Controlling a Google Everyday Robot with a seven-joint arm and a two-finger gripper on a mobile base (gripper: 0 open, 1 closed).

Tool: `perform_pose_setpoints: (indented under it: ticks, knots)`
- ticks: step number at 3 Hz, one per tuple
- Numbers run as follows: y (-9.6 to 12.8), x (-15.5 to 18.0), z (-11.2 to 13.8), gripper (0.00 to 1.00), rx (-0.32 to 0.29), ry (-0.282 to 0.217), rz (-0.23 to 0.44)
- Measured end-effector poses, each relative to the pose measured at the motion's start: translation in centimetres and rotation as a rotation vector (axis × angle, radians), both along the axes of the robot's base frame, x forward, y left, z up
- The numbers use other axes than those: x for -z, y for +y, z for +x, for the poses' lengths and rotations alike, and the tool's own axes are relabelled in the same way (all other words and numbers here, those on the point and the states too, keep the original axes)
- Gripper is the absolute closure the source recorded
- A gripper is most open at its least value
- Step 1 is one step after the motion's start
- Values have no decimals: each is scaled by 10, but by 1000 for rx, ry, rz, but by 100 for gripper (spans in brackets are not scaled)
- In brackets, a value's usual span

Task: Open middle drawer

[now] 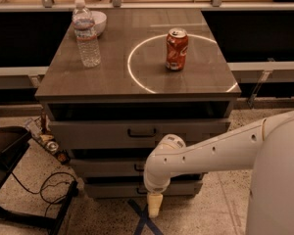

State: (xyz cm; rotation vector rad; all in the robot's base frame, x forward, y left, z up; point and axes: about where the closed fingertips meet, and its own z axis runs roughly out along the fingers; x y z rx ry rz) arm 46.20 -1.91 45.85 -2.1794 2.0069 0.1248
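The grey cabinet [137, 77] has three drawers. The middle drawer [103, 168] is the shallow grey front second from the top. Its small dark handle [138, 167] shows just left of my arm. Its front sits back under the taller top drawer front [98, 132] and about level with the lowest front [112, 189]. My white arm reaches in from the right and covers the right half of the middle drawer. My gripper [154, 207] hangs down in front of the lowest drawer, near the floor, below and slightly right of the middle handle.
On the cabinet top stand a water bottle [86, 33], a white bowl [98, 19] and a red soda can [177, 49]. A black stand [5, 151] and cables [44, 190] lie at the left on the floor. Blue tape [142, 223] marks the floor below the gripper.
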Motion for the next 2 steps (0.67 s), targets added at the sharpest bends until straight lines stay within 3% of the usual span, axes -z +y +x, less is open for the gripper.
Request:
perform_pose_setpoints:
  ticks: [1, 2]
  knots:
    - [18, 15, 5, 0, -21, 5, 15]
    - [18, 15, 5, 0, -22, 5, 14]
